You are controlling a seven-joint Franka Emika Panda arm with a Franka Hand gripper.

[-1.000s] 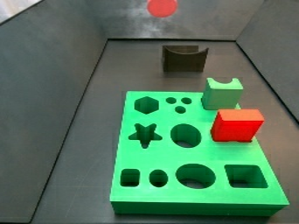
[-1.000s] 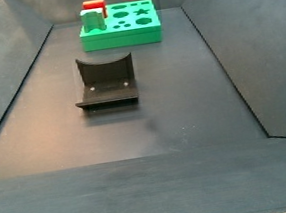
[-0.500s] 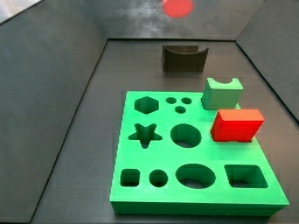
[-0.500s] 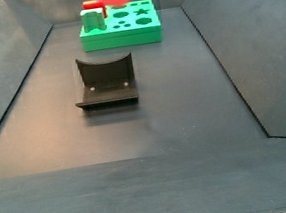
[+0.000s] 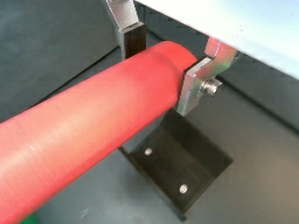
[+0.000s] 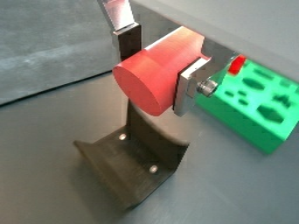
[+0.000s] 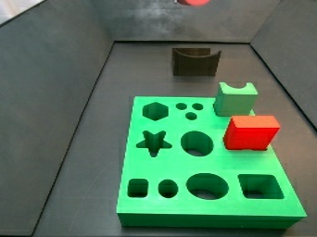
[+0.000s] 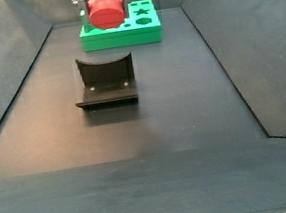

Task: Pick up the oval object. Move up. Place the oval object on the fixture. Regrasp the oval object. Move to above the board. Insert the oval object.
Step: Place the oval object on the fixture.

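The gripper [image 6: 158, 74] is clamped on the oval object [image 6: 156, 70], its silver fingers [image 5: 205, 77] pressing the salmon-red peg from both sides, high above the floor and over the fixture [image 6: 131, 164]. So the pick-up and the lift look done; setting the peg into the fixture's curved notch, regrasping it, carrying it above the board [image 7: 209, 159] and inserting it are all left. In both wrist views the grip is plain, and one of them shows the peg's flat oval end face, the dark fixture below and a corner of the green board [image 6: 260, 106] off to the side. A side view shows only a sliver of the peg [image 7: 194, 3] at the upper edge, but lays out the whole board with its holes, the red cube [image 7: 251, 131] and the light green notched block [image 7: 235, 98]. In a side view the peg [image 8: 106, 3] hangs beyond the fixture [image 8: 106, 81], in front of the board.
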